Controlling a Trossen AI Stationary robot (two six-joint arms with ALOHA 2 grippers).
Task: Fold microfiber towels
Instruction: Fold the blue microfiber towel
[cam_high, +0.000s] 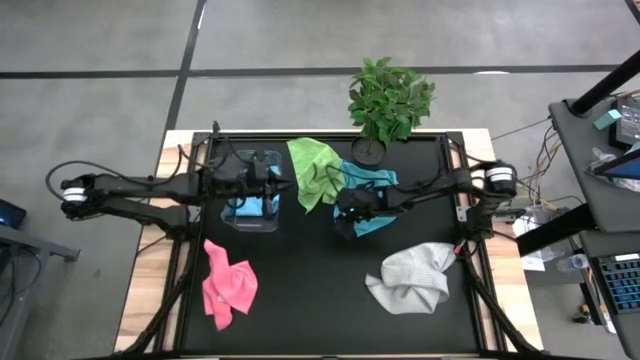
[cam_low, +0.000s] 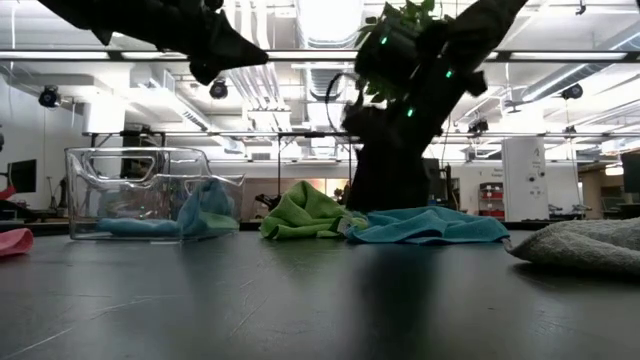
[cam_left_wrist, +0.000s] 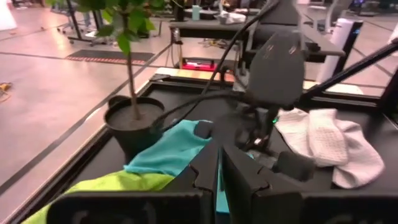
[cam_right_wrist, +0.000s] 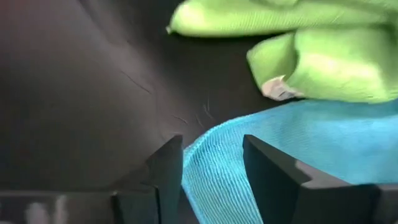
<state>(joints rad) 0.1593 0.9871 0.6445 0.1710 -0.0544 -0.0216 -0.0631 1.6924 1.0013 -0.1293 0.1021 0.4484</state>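
Near the middle of the black table, the right gripper is hovering low over a blue towel, its fingers standing a narrow way apart with the towel's edge lying between them; whether they are pinching the cloth I cannot tell. That blue towel is lying spread flat, touching a crumpled green towel beside a potted plant at the far edge. Another blue towel is sitting inside a clear bin, and the left gripper is hanging above that bin with its fingers pressed together, holding nothing. A pink towel is lying bunched at the near left, well apart from a grey-white towel rumpled at the near right.
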